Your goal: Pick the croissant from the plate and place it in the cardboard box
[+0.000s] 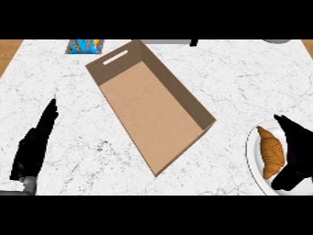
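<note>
A golden-brown croissant (271, 152) lies on a white plate (252, 156) at the counter's lower right. My right hand (302, 148) hovers over the plate's right part, just right of the croissant, with fingers fairly straight and pointing up-left; nothing is held in it. An empty cardboard box (153, 105) with a handle slot lies slanted in the middle of the counter, left of the plate. My left hand (34, 143) rests open at the lower left, fingers pointing up, well left of the box.
A blue and orange packet (86, 46) lies at the far left of the marble counter (247, 78). A grey object (165, 41) and a round grey item (278, 41) peek in at the far edge. Wooden floor shows at both upper corners.
</note>
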`<state>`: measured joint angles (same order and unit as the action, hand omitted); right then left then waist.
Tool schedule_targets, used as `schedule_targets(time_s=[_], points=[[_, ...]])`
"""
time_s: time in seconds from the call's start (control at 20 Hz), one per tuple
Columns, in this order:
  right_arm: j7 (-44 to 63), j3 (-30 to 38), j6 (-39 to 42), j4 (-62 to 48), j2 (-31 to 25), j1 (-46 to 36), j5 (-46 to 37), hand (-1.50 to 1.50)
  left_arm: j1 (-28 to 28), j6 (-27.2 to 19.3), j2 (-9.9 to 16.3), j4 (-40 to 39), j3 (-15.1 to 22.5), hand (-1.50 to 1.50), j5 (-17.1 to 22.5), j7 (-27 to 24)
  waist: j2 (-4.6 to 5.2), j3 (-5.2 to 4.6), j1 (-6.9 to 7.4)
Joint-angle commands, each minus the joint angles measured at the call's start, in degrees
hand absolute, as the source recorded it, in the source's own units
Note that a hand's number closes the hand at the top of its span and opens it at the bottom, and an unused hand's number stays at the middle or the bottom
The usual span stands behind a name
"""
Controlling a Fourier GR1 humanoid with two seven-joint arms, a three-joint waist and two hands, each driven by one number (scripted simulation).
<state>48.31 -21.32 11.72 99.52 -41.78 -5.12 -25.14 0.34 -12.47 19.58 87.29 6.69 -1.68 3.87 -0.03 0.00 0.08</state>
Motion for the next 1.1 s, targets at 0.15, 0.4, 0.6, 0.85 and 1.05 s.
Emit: schedule_targets(time_s=[0.15,0.4,0.6,0.85,1.05], points=[[-2.5,2.3,1.7,-4.0,6.4,1.7,-7.6,-1.5,0.1,2.5,-1.2,1.8,-2.6,0.0,-1.4,1.7,0.0,0.01,0.05],[-9.0,4.9,0.4,-8.0,9.1,2.9,-11.4,-1.5,0.2,5.3,-1.8,-1.3,-5.0,0.0,-1.3,-0.9,0.03,0.01,-0.01],[-9.0,8.8,5.5,-6.7,10.2,1.5,-12.1,-1.5,-1.0,3.2,-5.2,-1.6,-3.7,0.0,-5.7,-0.1,0.02,0.0,-0.05],[-15.3,10.4,1.8,-10.0,11.6,5.2,-15.3,-1.5,2.5,4.8,-5.5,0.6,-4.7,0.0,-5.9,-1.8,0.01,0.01,-0.04],[-12.5,11.1,5.4,-9.3,16.4,1.9,-18.1,-1.5,0.8,9.2,-4.2,0.6,-8.5,0.0,-4.0,-0.6,0.01,0.0,-0.01]])
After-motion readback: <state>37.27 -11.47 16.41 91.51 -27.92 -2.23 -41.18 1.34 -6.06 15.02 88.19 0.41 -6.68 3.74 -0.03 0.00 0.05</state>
